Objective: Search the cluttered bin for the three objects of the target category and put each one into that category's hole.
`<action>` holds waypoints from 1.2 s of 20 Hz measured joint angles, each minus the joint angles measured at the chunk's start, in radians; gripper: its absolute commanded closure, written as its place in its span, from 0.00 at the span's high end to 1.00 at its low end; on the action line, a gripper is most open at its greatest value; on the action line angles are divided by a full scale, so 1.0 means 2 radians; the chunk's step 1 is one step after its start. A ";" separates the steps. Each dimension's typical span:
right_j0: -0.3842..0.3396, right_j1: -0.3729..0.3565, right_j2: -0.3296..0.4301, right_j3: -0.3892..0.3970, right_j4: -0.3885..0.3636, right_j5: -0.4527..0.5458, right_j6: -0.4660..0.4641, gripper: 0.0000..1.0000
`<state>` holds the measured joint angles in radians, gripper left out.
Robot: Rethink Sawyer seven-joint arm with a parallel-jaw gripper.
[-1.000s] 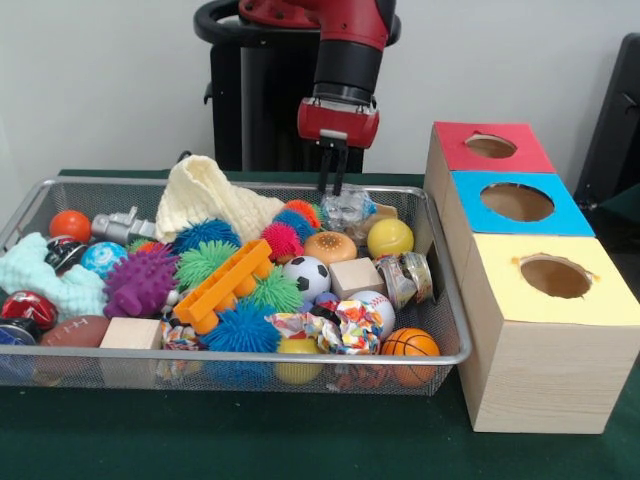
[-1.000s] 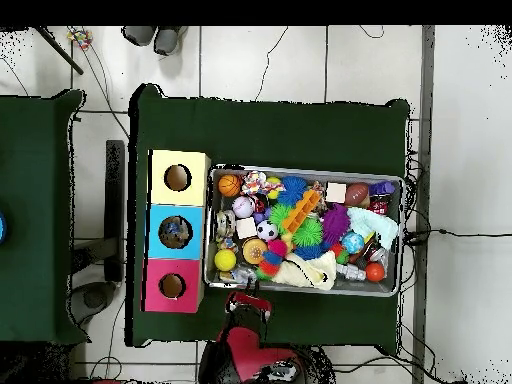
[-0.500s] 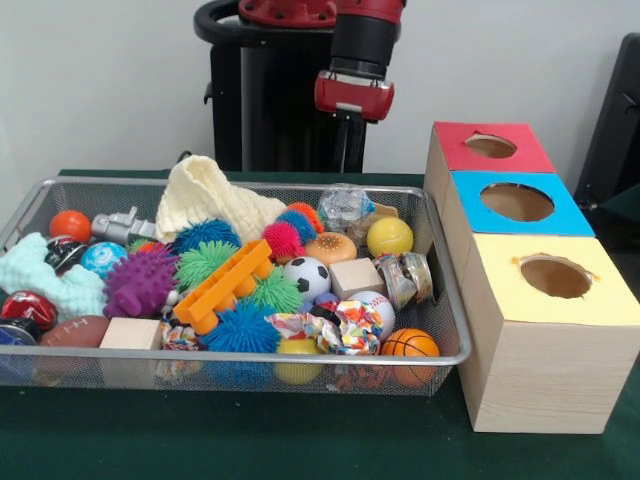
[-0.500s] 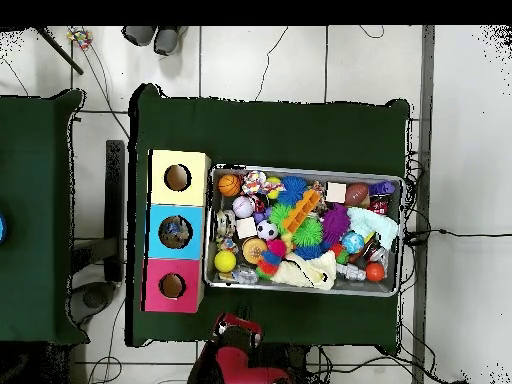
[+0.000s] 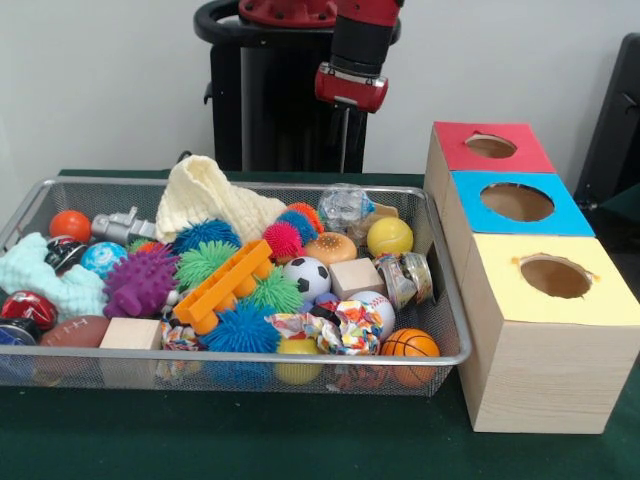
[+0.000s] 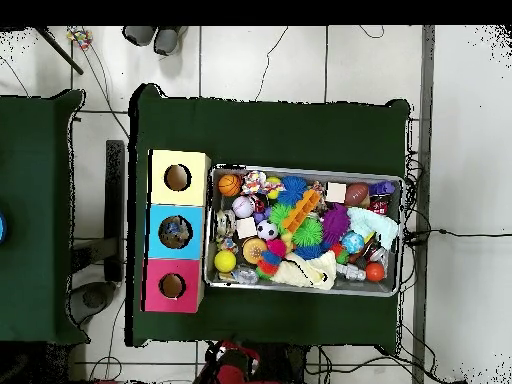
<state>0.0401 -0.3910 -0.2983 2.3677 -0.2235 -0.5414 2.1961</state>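
- The gripper [image 5: 345, 140] hung above and behind the wire bin [image 5: 440, 300], raised clear of its rear rim, with only the red and black arm [image 5: 362, 40] above it.
- Its thin fingers showed as one pale grey line against the black pedestal, so how far apart they stood could not be told; nothing could be seen in its hold.
- Directly below the gripper, just inside the bin's rear edge, lay a crumpled clear plastic wrapper [image 5: 346, 207].
- Slightly lower and to the picture's right of that sat a yellow ball [image 5: 390, 237]; beside it, nearer the middle, lay a burger-shaped toy [image 5: 330, 247].
- Further from the gripper, toward the camera, sat a soccer ball [image 5: 307, 277], a wooden cube [image 5: 356, 277], a baseball [image 5: 373, 305] and a small basketball [image 5: 409, 344] at the front corner.
- To the picture's left of the gripper a cream knitted cloth [image 5: 210, 200] was piled against the rear wall, with spiky balls and an orange brick [image 5: 221, 284] ahead of it.
- Off to the gripper's other side, outside the bin, stood three boxes in a row, each with a round hole on top: red box [image 5: 488, 148] closest to it, blue box [image 5: 518, 203] next, yellow box [image 5: 555, 280] farthest.
- In the overhead view only the arm's red top [image 6: 240, 365] showed, beyond the table edge, well apart from the bin [image 6: 210, 228].
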 measured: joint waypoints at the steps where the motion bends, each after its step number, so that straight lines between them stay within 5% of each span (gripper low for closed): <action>1: 0.000 0.002 0.000 0.000 0.000 0.000 0.000 1.00; 11: 0.001 0.007 0.000 0.008 0.000 0.001 0.000 1.00; 24: -0.021 -0.074 0.001 0.012 0.000 0.071 0.000 1.00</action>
<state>-0.0015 -0.5392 -0.2970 2.3924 -0.2241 -0.3987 2.1961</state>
